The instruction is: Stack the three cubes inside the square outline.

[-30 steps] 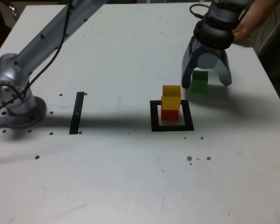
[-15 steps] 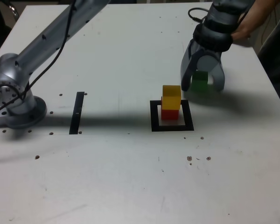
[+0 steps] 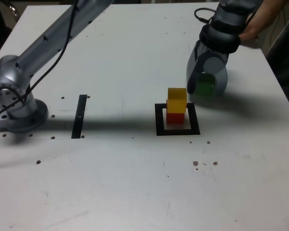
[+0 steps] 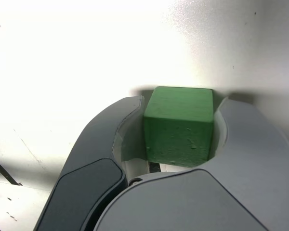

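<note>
The yellow cube sits on the red cube, both inside the square outline near the middle of the table. Further back, toward the exterior view's right, the green cube rests on the table with my gripper lowered over it. In the wrist view the green cube fills the gap between the two grey fingers, which press on its two sides. The gripper is shut on it.
A thin black strip lies on the table at the exterior view's left, near the arm's base. A person's hand hovers behind the wrist at the back right. The table's right edge runs close past the gripper.
The jaws, wide apart around the green cube a second ago, have closed in onto its sides. The cube and the yellow-on-red stack have not moved.
</note>
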`<action>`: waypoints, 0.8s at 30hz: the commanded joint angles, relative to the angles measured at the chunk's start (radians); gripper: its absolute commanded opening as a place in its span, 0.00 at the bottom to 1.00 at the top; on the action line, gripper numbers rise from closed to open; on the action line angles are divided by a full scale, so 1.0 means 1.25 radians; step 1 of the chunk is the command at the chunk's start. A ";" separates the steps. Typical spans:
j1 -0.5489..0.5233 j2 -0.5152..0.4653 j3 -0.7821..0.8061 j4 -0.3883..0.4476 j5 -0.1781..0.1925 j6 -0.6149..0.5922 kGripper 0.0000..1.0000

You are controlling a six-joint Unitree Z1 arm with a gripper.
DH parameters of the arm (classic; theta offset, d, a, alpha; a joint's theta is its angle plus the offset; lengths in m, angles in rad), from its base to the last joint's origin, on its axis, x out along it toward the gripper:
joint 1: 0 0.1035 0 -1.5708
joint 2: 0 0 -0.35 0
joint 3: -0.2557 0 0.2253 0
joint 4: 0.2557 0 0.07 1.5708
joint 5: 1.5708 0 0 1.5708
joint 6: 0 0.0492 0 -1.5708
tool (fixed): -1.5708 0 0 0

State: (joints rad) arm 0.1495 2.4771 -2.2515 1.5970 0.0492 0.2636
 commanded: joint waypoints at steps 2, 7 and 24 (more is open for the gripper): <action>-0.003 -0.021 0.001 0.007 0.007 0.001 0.21; -0.017 -0.073 0.011 0.013 0.023 -0.005 0.21; -0.087 -0.280 0.165 0.029 -0.008 -0.117 0.21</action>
State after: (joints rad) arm 0.0490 2.1364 -2.0518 1.6212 0.0452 0.1277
